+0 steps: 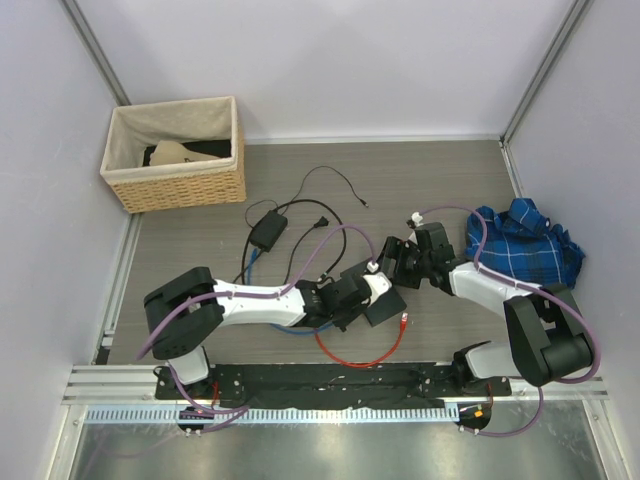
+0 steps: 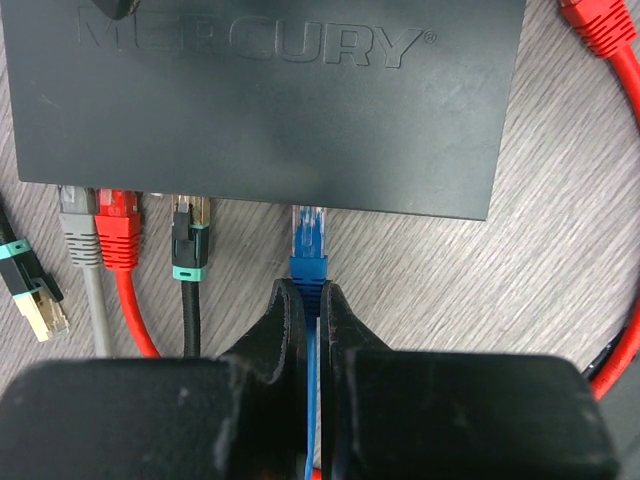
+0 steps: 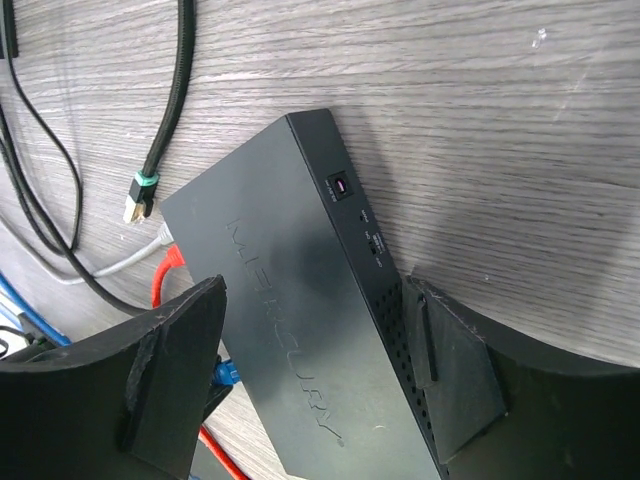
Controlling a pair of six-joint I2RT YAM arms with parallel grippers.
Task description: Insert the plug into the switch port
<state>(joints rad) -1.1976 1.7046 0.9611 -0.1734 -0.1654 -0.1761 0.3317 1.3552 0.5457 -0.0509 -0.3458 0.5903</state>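
The switch is a flat dark box marked MERCURY, lying on the wood table; it also shows in the right wrist view and the top view. My left gripper is shut on the blue cable just behind the blue plug. The plug's clear tip is at the switch's front edge, and most of its body shows outside. Grey, red and black plugs sit in ports to its left. My right gripper is open, straddling the switch, with one finger by the vented back side.
A loose teal-and-beige plug lies left of the ports. A red cable loops at the near side. A black power brick with cords, a wicker basket and a blue plaid cloth lie around.
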